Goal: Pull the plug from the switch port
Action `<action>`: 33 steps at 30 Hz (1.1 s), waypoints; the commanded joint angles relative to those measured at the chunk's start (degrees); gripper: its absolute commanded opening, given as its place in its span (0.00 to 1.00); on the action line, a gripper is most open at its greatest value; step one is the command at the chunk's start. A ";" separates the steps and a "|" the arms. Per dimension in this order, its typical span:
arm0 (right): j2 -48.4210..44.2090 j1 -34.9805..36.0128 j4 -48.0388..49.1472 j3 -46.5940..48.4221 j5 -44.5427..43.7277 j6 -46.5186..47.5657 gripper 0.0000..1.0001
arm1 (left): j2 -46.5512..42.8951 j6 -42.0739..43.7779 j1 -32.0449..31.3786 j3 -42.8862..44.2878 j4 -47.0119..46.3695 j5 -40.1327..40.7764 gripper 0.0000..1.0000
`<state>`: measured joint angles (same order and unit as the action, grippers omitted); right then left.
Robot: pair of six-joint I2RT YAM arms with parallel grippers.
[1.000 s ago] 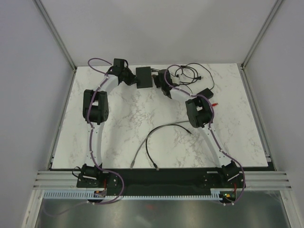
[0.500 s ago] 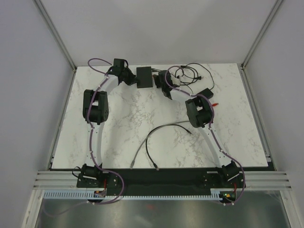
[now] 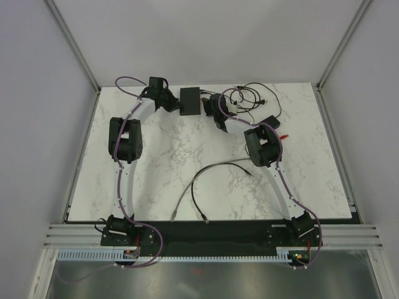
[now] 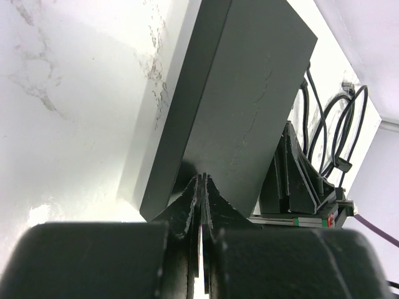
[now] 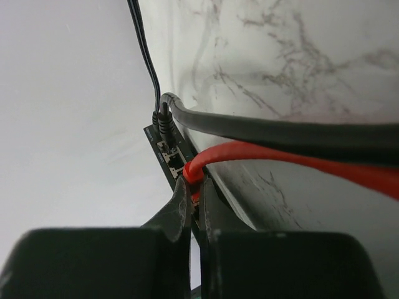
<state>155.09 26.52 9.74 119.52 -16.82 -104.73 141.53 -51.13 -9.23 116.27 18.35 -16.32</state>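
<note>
- Plainly, the flat matte-black rectangular switch (image 3: 191,101) lies near the far edge of the white marble-patterned bench (image 3: 162,162), about midway along that edge, with one arm's tool at each of its long sides.
- We see the left gripper (image 3: 171,103) at the switch's left side. In its wrist view the left gripper (image 4: 201,182) has its jaws pressed together with nothing between them, and the tips touch the near side of the switch (image 4: 237,106).
- We see the right gripper (image 3: 211,109) at the switch's right side, where the sockets are.
- In the right wrist view the right gripper (image 5: 192,185) has its jaws drawn in tight on the red plug (image 5: 189,176), and a sliver of red shows in the narrow gap between the fingers.
- That red plug sits right at the socket edge of the switch (image 5: 167,154); we cannot tell whether it is fully seated.
- From the plug the red cable (image 5: 268,157) curves away to the right over the bench.
- A thin black cord (image 5: 142,43) ends in a small black barrel plug set into the same edge, just beside the red plug.
- A thick dark cable (image 5: 287,132) runs above the red cable and close to it.
- Behind and right of the switch a tangle of thin black cords (image 3: 246,96) lies near the far edge, and a small black power-adapter brick (image 3: 269,122) rests close to it.
- Two loose thin cables (image 3: 192,190), one grey and one black, lie toward the near edge, well apart from the switch.
</note>
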 commanded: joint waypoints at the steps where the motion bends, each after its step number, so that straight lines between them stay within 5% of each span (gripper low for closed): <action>1: 1.71 -0.77 2.27 -5.52 -2.07 -17.17 0.00 | 1.02 0.86 -0.08 -2.54 7.93 4.98 0.02; 6: 0.84 -1.47 -3.57 -1.23 -4.36 -6.85 0.00 | 1.11 0.77 -0.08 -2.71 7.93 4.89 0.02; 10: 1.97 -2.18 -21.48 11.06 -7.96 6.27 0.00 | 1.02 0.86 0.09 -2.80 7.93 4.89 0.02; 13: 3.02 -2.35 -22.57 11.43 -4.65 5.15 0.00 | 0.94 1.21 0.01 -2.89 7.67 4.80 0.02; 18: 3.03 -1.39 -14.06 6.95 -0.24 6.63 0.00 | -2.04 3.49 -0.26 -4.55 5.65 3.66 0.02; 21: 1.46 -0.86 -10.30 3.10 1.43 9.19 0.00 | -8.10 4.02 -0.35 -11.66 -3.56 5.15 0.02; 26: -0.05 -0.86 3.95 -9.39 6.70 1.20 0.00 | -7.08 4.55 -0.52 -10.11 -9.12 -0.27 0.02; 33: 4.08 -0.95 3.80 -0.62 14.96 7.24 0.00 | -6.26 4.38 -1.49 -9.47 -12.45 -1.88 0.02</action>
<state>154.41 25.56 17.08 115.33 -11.07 -97.84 135.85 -48.97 -10.00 106.45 10.15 -17.12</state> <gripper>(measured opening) 0.029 0.028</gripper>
